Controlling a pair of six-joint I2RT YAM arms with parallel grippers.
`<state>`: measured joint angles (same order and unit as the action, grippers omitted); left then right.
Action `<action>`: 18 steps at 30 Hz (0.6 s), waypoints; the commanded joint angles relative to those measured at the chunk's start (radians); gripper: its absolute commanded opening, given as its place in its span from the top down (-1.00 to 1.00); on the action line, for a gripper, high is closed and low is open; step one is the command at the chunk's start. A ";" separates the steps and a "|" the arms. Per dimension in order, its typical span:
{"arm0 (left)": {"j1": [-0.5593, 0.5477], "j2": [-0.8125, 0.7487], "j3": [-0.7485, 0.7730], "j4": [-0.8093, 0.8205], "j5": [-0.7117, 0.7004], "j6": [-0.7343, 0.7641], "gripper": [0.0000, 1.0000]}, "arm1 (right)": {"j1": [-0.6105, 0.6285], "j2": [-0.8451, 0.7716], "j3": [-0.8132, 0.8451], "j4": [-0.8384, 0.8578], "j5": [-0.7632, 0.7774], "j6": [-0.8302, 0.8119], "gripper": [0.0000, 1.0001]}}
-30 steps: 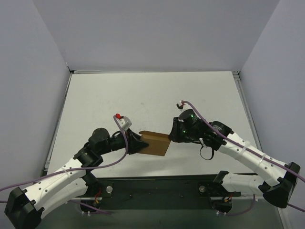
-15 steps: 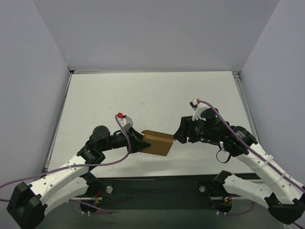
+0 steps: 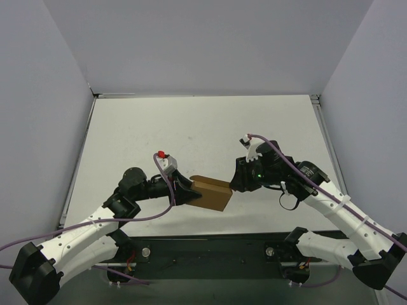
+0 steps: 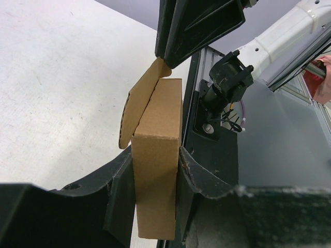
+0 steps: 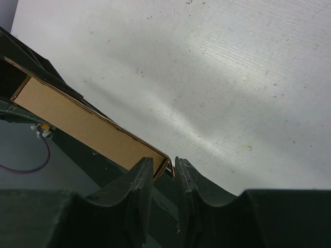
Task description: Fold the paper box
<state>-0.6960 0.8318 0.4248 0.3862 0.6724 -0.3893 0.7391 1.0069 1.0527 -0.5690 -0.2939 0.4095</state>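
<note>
The paper box (image 3: 213, 192) is a compact brown cardboard box held well above the table near its front edge. My left gripper (image 3: 189, 192) is shut on the box's left end; in the left wrist view the box (image 4: 158, 155) sits squeezed between both fingers of that gripper (image 4: 155, 161). An end flap (image 4: 138, 103) stands ajar at the far end. My right gripper (image 3: 234, 183) is at the box's right end. In the right wrist view its jaws (image 5: 164, 168) stand narrowly apart around the corner edge of the box (image 5: 83, 124), with a gap still showing.
The white table (image 3: 191, 127) stretches behind the box, bounded by grey walls on three sides. A black base plate (image 3: 210, 254) with both arm mounts runs along the near edge, and purple cables trail from both arms.
My right gripper drew back to the right and opened wide, then returned to the box's right end with its jaws much narrower. The left gripper kept its hold on the box.
</note>
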 commanded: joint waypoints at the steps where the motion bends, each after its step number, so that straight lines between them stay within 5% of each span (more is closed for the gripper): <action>1: 0.010 -0.005 0.025 0.065 0.030 -0.008 0.47 | -0.001 0.006 -0.011 -0.022 -0.007 -0.017 0.50; 11: 0.012 -0.005 0.025 0.071 0.039 -0.013 0.48 | -0.001 0.015 -0.019 -0.020 -0.008 -0.023 0.61; 16: 0.010 0.000 0.022 0.071 0.036 -0.014 0.47 | -0.003 0.009 -0.017 -0.019 0.006 -0.031 1.00; 18: 0.010 0.001 0.026 0.045 0.006 -0.003 0.22 | -0.001 0.007 -0.028 -0.014 0.025 -0.037 1.00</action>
<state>-0.6907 0.8326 0.4248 0.4023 0.6888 -0.3927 0.7391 1.0138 1.0405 -0.5697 -0.2947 0.3885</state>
